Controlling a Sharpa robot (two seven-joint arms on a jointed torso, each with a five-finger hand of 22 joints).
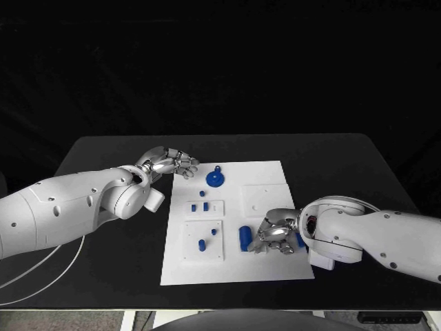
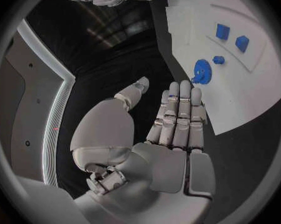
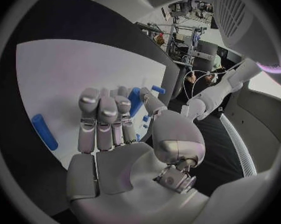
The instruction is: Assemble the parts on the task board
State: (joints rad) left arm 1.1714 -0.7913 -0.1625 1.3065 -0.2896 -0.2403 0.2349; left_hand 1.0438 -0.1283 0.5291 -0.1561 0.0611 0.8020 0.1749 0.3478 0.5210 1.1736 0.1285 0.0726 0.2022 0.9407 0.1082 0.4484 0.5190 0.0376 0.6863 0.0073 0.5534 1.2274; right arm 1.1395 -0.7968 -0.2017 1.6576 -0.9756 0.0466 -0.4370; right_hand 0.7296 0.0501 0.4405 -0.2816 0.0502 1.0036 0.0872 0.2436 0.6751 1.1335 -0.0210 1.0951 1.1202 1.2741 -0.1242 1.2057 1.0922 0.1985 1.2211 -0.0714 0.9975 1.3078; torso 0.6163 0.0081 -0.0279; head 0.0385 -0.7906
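The white task board (image 1: 242,265) lies mid-table. My left hand (image 1: 169,163) hovers at its far left corner with straight fingers (image 2: 179,109) and holds nothing. Just beyond those fingers lies a blue gear-shaped part (image 1: 215,180) (image 2: 202,70). Two small blue blocks (image 1: 199,206) (image 2: 232,37) stand in a raised plate. My right hand (image 1: 274,233) is over the board's near right area and holds nothing. A blue cylinder (image 1: 244,238) (image 3: 45,131) lies loose beside that hand. Two blue pegs (image 1: 202,243) stand in the near left plate.
A blank raised square (image 1: 261,198) sits on the board's far right part. Black table (image 1: 111,255) surrounds the board on all sides. A white cable (image 1: 42,272) hangs under my left arm by the table's left edge.
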